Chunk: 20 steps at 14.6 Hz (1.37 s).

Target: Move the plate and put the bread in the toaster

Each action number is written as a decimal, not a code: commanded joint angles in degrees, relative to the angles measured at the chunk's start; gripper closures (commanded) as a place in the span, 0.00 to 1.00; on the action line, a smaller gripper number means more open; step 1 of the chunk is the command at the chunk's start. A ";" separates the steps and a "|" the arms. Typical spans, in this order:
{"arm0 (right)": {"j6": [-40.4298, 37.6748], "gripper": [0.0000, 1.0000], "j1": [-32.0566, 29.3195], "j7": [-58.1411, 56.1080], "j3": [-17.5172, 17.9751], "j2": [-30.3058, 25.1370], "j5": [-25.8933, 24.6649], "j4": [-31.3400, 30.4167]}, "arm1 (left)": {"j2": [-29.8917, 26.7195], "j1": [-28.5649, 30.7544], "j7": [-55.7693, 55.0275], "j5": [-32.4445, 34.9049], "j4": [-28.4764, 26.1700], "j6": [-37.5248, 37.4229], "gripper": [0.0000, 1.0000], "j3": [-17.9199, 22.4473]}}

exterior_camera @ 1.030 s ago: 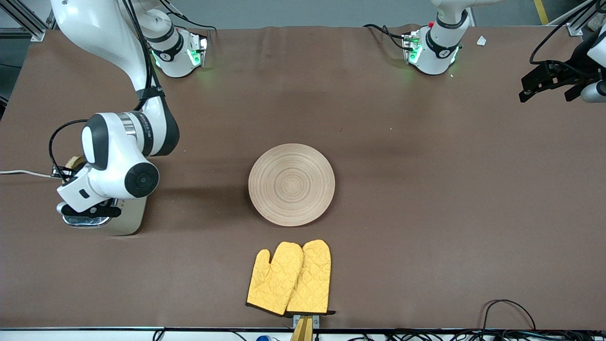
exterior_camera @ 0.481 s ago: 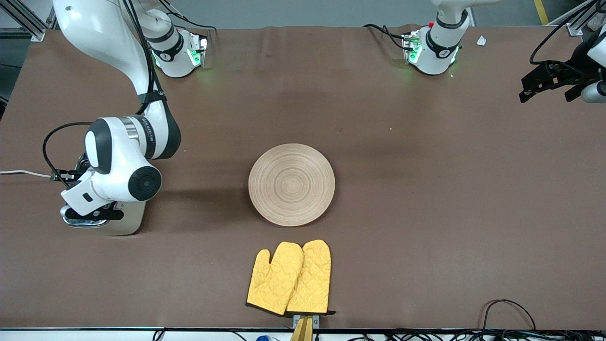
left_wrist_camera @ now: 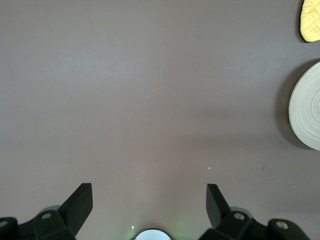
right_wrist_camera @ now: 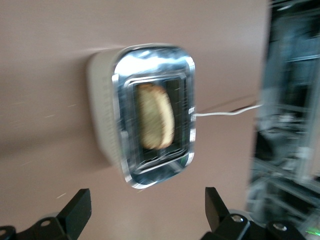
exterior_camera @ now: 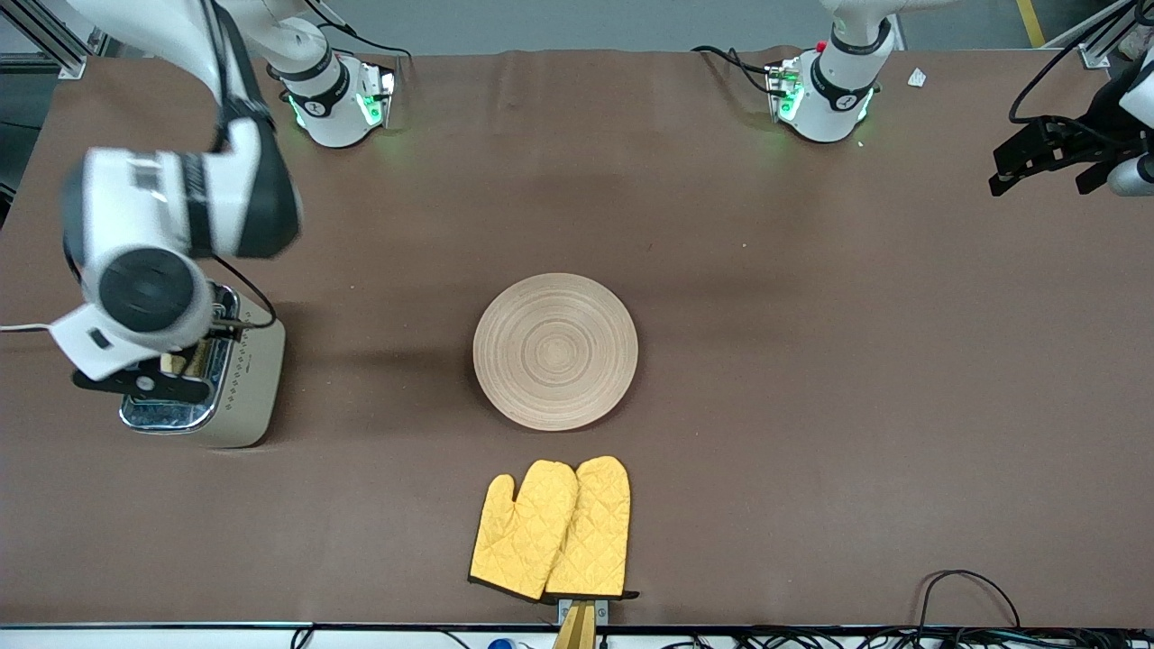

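The cream toaster (exterior_camera: 254, 383) stands at the right arm's end of the table, with its white cord (exterior_camera: 22, 328) leading off the edge. The brown bread (exterior_camera: 177, 362) stands in one of its slots; the right wrist view shows the bread (right_wrist_camera: 155, 123) inside the chrome-topped toaster (right_wrist_camera: 102, 107). My right gripper (exterior_camera: 142, 386) is open and empty, up in the air over the toaster; it also shows in the right wrist view (right_wrist_camera: 145, 210). The pale wooden plate (exterior_camera: 555, 351) lies empty at the table's middle. My left gripper (exterior_camera: 1037, 160) waits open and empty at the left arm's end, and it also shows in the left wrist view (left_wrist_camera: 149, 202).
A pair of yellow oven mitts (exterior_camera: 552, 528) lies nearer to the front camera than the plate. The left wrist view shows the plate's edge (left_wrist_camera: 307, 112) and a mitt tip (left_wrist_camera: 311, 20) over bare brown cloth. Cables (exterior_camera: 969, 595) lie at the front edge.
My right gripper has risen off the toaster with nothing in it, uncovering the toaster's top and the bread in the slot. The left arm and the plate have not moved.
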 commanded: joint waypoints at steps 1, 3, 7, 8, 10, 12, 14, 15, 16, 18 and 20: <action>-0.40 0.00 -5.02 -4.98 0.89 -9.24 10.29 -2.67 | 0.12 0.25 0.26 1.42 0.42 0.22 0.00 -0.22; -0.41 0.00 -7.48 -6.58 0.80 -13.90 13.99 -5.03 | -0.06 0.25 0.44 1.33 0.42 0.13 0.00 -0.04; 1.70 0.00 -13.63 -11.13 0.71 -23.41 16.82 -13.74 | 0.03 0.25 0.44 1.33 0.95 0.13 0.00 0.05; 2.14 0.00 -15.12 -13.50 0.80 -23.85 16.74 -13.66 | 0.03 0.25 0.44 1.33 0.95 0.13 0.00 0.05; 3.80 0.00 -15.40 -16.16 0.89 -23.68 16.82 -12.78 | -0.06 0.34 0.52 1.33 0.95 0.13 0.00 0.05; 5.56 0.00 -14.97 -16.25 1.06 -23.42 16.82 -12.60 | 0.03 0.25 0.52 1.33 1.30 0.13 0.00 0.13; 6.10 0.00 -14.61 -16.25 1.24 -23.33 16.74 -12.60 | 0.03 0.25 0.44 1.33 1.30 0.13 0.00 0.13; 6.53 0.00 -14.44 -16.25 1.41 -23.33 16.74 -12.60 | 0.03 0.25 0.44 1.42 1.30 0.04 0.00 0.13; 7.06 0.00 -13.91 -16.34 1.33 -23.24 16.65 -12.34 | 0.12 0.17 0.44 1.42 1.30 -0.05 0.00 0.05; 7.06 0.00 -18.36 -16.34 6.12 -23.15 16.74 -11.99 | 0.12 -0.01 0.44 1.33 1.30 -0.05 0.00 -0.13; 6.89 0.00 -24.27 -16.16 13.88 -23.24 16.47 -11.90 | 0.03 -0.10 0.44 1.42 1.30 -0.14 0.00 -0.30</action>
